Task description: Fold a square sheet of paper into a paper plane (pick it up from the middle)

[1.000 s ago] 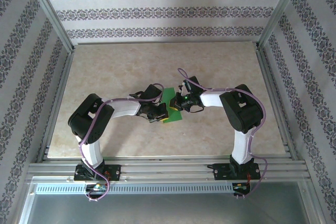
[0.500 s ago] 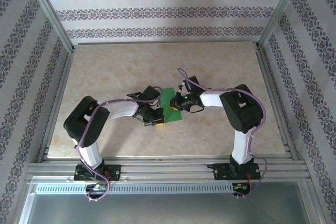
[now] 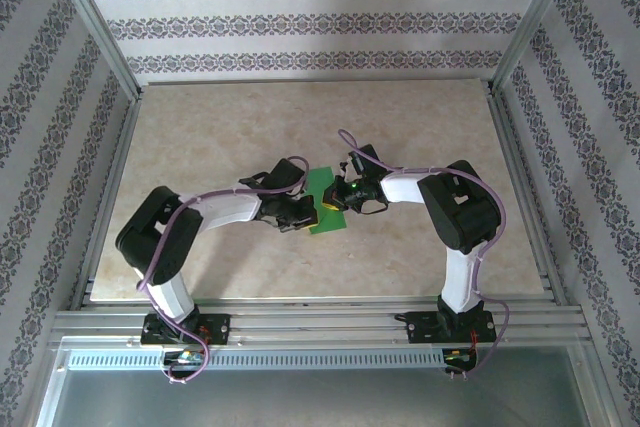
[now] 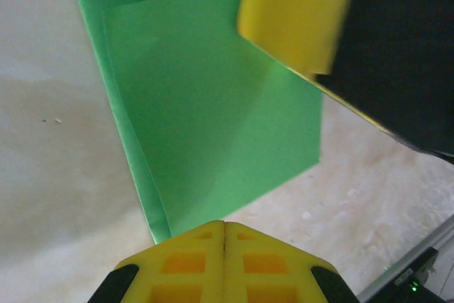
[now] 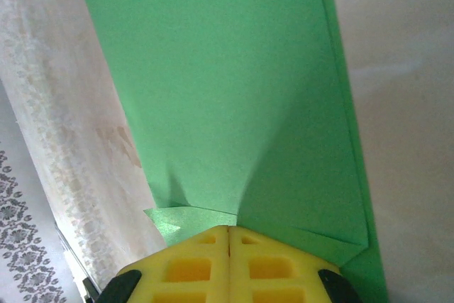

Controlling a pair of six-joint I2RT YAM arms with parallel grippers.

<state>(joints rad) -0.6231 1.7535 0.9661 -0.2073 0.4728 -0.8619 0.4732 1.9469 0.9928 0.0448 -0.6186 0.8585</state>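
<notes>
Worktop: flat pale beige slab with faint marbled veining, edged by a metal frame.

Item lying on it: one sheet of paper, bright green and folded into overlapping layers with straight creases. It sits between the two sets of fingers.
- Left fingers: pressed together, raised above the sheet's near corner. Bare worktop shows on both sides of them.
- Right fingers: closed and pressing down on the folded flap, the paper stretching away from their tips. Small folded corners poke out on either side.

Whether the sheet lies fully flat cannot be told.
</notes>
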